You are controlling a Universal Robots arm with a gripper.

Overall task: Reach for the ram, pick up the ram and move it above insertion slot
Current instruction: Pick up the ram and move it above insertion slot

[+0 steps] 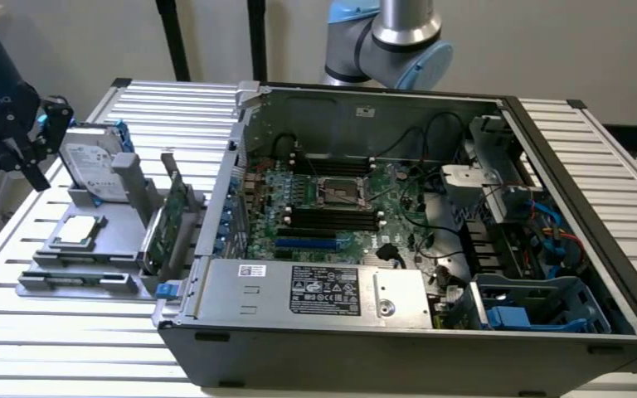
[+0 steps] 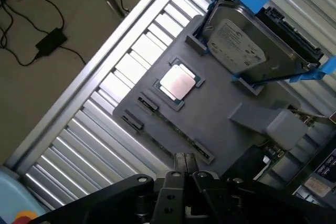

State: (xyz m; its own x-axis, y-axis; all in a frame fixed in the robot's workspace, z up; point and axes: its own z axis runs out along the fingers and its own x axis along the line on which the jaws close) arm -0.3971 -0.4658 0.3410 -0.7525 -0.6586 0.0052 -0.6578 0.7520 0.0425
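With the fingers (image 2: 180, 163) closed on nothing above the tray (image 2: 226, 98), the ram (image 2: 170, 141) sits in its clipped slot near the CPU (image 2: 180, 81); we judge it light, stiff but fragile, best pinched across its thin faces mid-length.

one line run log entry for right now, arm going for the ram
stage: reach | end effector: shut, holding nothing | location: near grey fixture, outside computer case

hard drive (image 1: 92, 162), processor (image 1: 79, 233) on tray (image 1: 117, 253); case (image 1: 407, 352) at exterior view's right
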